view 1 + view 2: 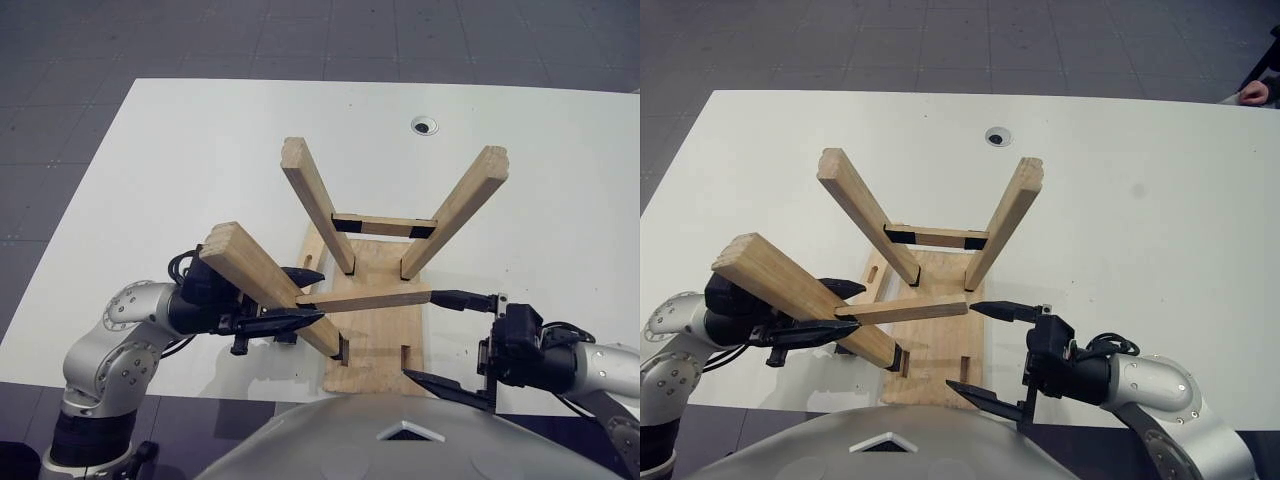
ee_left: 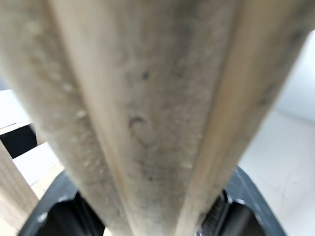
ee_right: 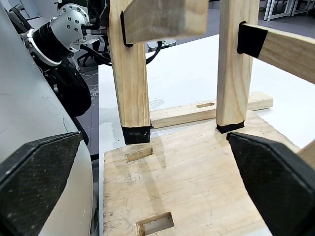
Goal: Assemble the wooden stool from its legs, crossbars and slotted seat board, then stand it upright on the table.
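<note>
The slotted seat board (image 1: 378, 330) lies flat on the white table. Two legs (image 1: 318, 203) (image 1: 458, 208) stand tilted in its far slots, joined by a crossbar (image 1: 385, 226). My left gripper (image 1: 293, 300) is shut on a third leg (image 1: 262, 280), seen close up in the left wrist view (image 2: 147, 98). That leg's black-taped foot (image 3: 136, 133) is at the board's near-left corner beside an empty slot (image 3: 139, 155). A crossbar (image 1: 365, 298) runs right from this leg. My right gripper (image 1: 452, 345) stands open at the board's near-right side, its upper finger (image 1: 455, 298) at the crossbar's free end.
A loose wooden rail (image 1: 313, 250) with a slot lies on the table against the board's left edge. A round cable hole (image 1: 424, 125) sits at the far side. The table's near edge (image 1: 300, 385) runs just below the board.
</note>
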`<state>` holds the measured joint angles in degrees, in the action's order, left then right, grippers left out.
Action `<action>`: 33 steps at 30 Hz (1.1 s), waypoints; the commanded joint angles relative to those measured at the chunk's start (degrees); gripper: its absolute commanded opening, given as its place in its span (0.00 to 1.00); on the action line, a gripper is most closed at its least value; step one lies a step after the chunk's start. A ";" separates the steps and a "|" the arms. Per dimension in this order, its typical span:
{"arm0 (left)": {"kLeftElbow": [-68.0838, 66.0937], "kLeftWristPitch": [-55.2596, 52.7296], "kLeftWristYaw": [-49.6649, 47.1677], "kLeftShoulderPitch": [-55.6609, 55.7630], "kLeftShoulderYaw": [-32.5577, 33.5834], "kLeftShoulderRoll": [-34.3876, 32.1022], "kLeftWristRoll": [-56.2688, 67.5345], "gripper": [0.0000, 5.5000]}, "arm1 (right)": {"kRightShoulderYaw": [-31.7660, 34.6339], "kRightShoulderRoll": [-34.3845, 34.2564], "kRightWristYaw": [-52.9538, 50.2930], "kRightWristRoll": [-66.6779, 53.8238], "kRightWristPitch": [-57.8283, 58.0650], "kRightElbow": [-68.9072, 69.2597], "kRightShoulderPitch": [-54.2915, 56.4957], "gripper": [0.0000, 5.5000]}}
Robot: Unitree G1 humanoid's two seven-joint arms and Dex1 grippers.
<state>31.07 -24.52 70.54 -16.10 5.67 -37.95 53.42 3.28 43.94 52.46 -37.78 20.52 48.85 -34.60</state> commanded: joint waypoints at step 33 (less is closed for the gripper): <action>-6.49 8.69 0.94 3.45 -10.88 0.06 -13.75 0.37 | -1.61 0.32 -1.56 1.39 -0.30 3.47 0.01 1.00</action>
<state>26.11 -16.93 73.26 -13.34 -4.84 -36.54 45.72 1.95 43.93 51.25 -37.22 20.52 51.51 -34.53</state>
